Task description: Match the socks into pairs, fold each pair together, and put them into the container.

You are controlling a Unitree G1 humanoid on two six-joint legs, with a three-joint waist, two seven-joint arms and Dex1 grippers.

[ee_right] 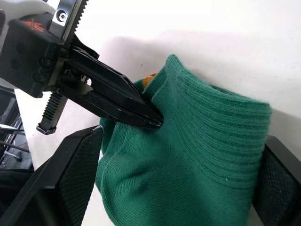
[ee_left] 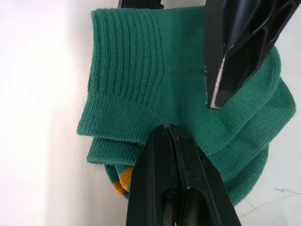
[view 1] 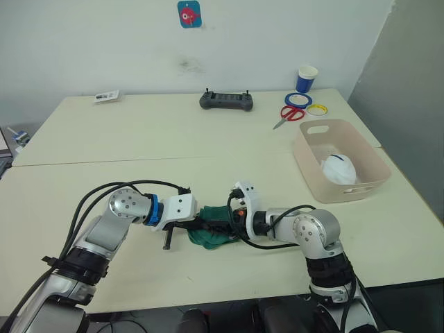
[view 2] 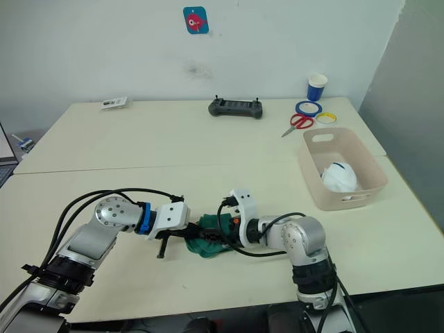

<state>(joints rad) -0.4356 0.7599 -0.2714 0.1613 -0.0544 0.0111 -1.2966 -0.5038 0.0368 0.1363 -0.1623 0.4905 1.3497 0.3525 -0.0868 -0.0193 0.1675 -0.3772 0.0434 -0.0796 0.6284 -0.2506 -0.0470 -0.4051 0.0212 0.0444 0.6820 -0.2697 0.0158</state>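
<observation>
So both grippers are buried in the same bundle. The left gripper [ee_right: 141, 110] has its two fingers pinched together, nipping a fold of the green socks [view 1: 211, 234], which shows in the right wrist view as a closed black beak biting into the knit. The right gripper [view 1: 225, 223] is spread wide, with one finger either side of the bundle, and I can't tell whether the pads actually touch the cloth or just flank it.

The green socks sit on the near part of the table [view 1: 208, 139], right between the two wrists, bunched into a layered wad with a bit of yellow poking out at one edge. They look soft and floppy with ribbed cuffs, so I'd guess they weigh almost nothing, won't slip much, and will unfold the second the pinch lets go. The best place to grab is probably across the thick stacked middle, catching all layers at once, not one cuff.

The container [view 1: 340, 161] is well off to the right side of the table, with a white sock bundle [view 1: 338, 168] inside.

Hard to read: the arms cover most of the wad in the head views, so whether it's two socks neatly paired or just scrunched is a guess. Blue socks aren't something I can pick out. Behind are a controller [view 1: 226, 101], scissors [view 1: 288, 114], tape rolls [view 1: 298, 100] and a paper cup [view 1: 306, 78].
</observation>
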